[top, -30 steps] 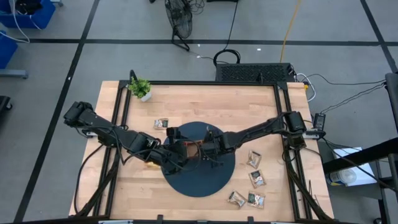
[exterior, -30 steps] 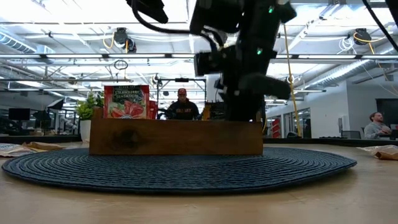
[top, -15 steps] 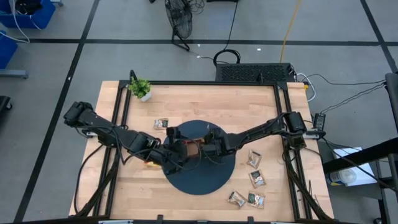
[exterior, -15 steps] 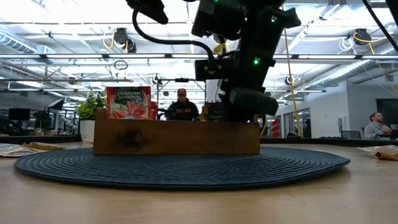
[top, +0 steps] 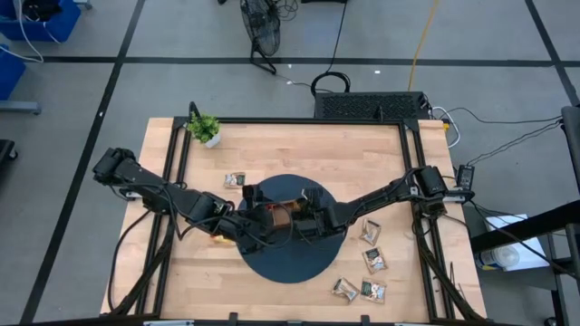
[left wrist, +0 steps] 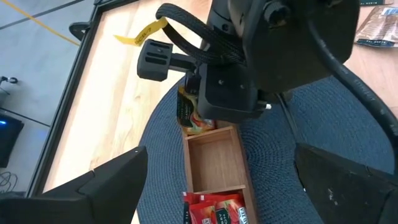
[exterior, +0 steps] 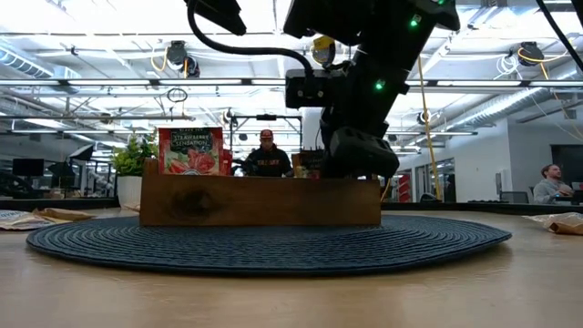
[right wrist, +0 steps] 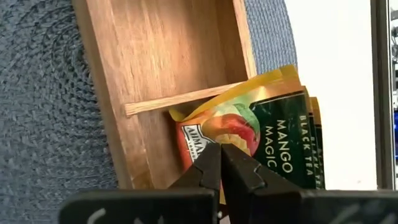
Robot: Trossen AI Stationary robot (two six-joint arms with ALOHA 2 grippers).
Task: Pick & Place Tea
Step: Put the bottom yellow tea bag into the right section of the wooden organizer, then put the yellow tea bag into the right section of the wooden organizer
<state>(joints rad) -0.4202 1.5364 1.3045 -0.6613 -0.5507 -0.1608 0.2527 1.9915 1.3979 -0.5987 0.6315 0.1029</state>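
A brown wooden tray (top: pixel 281 217) (exterior: pixel 260 200) lies on a round dark woven mat (top: pixel 290 264). Red sachets (exterior: pixel 189 150) (left wrist: pixel 214 208) stand in its left-end compartment. The middle compartment (left wrist: pixel 214 165) is bare wood, and orange mango sachets (right wrist: pixel 261 130) (left wrist: pixel 189 115) lean in the right-end one. My right gripper (right wrist: pixel 221 155) (exterior: pixel 360 155) is shut and down in that right-end compartment. My left gripper (left wrist: pixel 219 151) (top: pixel 246 226) hovers open beside the tray's left end. Several beige-and-green sachets (top: pixel 370 231) lie flat on the table. My right gripper comes from above, pointing down, with its shut fingertips (right wrist: pixel 211 163) on the printed face of the front orange sachet (right wrist: pixel 224 134). The sachet shows face-on, not edge-on between the fingers. It leans in the tray's right-end compartment with the others behind it.
A small potted plant (top: pixel 205 128) (exterior: pixel 132 159) stands at the far left corner. One loose sachet (top: pixel 236 180) lies left of the mat's far side, and others (top: pixel 372 291) lie near the right near corner. Bare table shows along the near edge (top: pixel 208 290). People sit in the room beyond.
My right gripper has come up a little and toward the far edge, still in the tray's right-end compartment. In the low view the mat and tray have slid slightly away toward the far edge.
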